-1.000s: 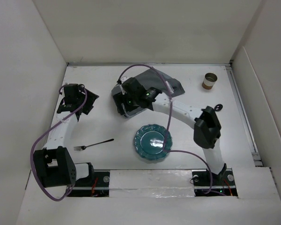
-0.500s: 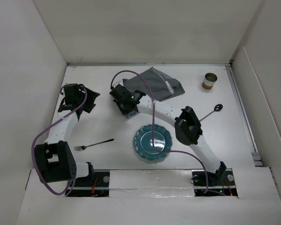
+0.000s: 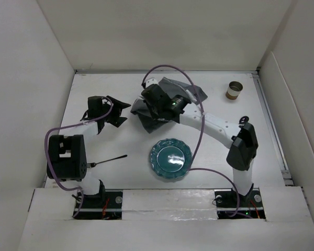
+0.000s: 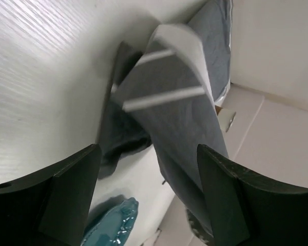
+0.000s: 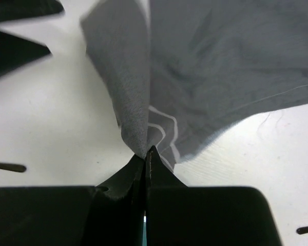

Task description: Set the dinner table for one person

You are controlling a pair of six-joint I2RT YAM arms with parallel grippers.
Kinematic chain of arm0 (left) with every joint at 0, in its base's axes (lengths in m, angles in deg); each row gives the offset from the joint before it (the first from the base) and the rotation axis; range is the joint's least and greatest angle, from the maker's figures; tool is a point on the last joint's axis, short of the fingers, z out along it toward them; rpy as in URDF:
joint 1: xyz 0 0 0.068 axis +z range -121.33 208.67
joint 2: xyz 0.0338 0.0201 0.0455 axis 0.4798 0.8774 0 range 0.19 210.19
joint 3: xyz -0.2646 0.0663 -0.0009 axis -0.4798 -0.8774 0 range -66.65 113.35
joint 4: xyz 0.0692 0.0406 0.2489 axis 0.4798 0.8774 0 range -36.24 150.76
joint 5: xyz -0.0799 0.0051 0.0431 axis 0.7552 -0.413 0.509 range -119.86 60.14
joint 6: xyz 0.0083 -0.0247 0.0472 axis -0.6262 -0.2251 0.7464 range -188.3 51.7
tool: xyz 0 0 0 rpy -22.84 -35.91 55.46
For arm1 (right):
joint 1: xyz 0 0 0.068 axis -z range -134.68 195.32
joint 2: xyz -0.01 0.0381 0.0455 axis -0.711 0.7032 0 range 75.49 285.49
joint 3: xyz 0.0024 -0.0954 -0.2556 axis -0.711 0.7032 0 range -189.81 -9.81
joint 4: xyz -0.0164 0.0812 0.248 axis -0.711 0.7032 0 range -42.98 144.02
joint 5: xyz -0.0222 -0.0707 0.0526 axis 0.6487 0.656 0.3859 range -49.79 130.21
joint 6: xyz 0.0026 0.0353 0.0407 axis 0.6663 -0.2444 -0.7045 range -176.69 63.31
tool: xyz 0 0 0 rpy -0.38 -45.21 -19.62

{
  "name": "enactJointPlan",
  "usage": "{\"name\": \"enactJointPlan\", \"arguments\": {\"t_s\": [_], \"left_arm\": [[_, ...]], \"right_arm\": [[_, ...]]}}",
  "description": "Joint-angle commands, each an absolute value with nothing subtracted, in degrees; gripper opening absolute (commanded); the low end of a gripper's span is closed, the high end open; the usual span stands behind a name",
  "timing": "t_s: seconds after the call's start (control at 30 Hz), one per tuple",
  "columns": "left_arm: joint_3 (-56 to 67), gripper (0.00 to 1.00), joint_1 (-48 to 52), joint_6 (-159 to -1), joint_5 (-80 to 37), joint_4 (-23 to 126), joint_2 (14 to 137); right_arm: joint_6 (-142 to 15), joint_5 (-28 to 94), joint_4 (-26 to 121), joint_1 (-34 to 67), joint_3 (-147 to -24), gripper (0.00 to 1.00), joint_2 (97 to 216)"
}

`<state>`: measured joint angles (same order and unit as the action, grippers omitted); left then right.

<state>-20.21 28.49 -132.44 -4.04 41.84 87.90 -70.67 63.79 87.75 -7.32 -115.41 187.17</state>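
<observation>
**Pinching the placemat into position**

Right gripper (image 5: 145,152), jaws clamped on an edge fold of the dark grey striped mat (image 5: 205,77), holds the cloth bunched above the white dinner table (image 3: 251,149), which spreads beneath everything, probably to drag it flat. At the mat's 9 o'clock, left gripper (image 3: 122,113) gapes wide, apparently ready for a second corner. Teal plate (image 3: 170,158) sits at 6 o'clock, fork (image 3: 107,160) at its 9, cup (image 3: 234,90) toward 2.

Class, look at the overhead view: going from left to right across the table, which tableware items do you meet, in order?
In order: fork → teal plate → paper cup → black spoon. The grey mat spans the plate's stretch, so it is left out.
</observation>
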Motion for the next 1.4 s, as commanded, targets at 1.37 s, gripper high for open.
{"name": "enactJointPlan", "arguments": {"t_s": [1.37], "left_arm": [[-20.07,0.7,16.98,-150.21,-13.25,39.35,92.65]], "right_arm": [[-72.68,53.13,76.29,2.08,-105.44,0.0,173.67]]}}
